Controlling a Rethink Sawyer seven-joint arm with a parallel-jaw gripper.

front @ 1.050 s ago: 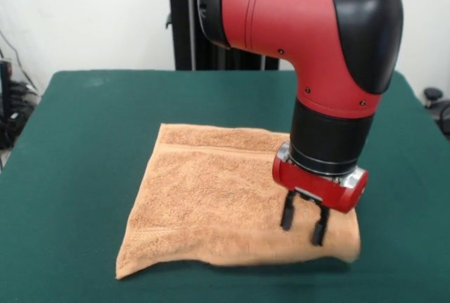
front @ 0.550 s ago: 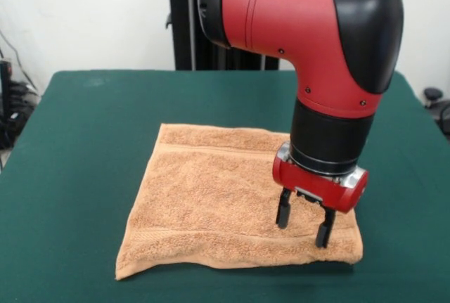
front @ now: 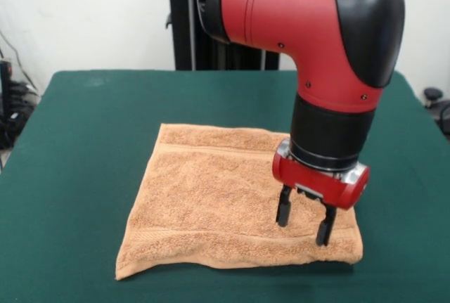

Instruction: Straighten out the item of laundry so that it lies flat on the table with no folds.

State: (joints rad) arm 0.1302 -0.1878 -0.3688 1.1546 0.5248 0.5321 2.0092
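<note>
the towel lies spread near the middle of the green bench, looking flat with no folds showing, so the task seems nearly done. the claw hangs over the towel's corner, spread apart, holding nothing.

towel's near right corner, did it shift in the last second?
No. The towel near right corner stayed flat on the table; its far edge kept its place. The open gripper hangs above that corner.
</note>
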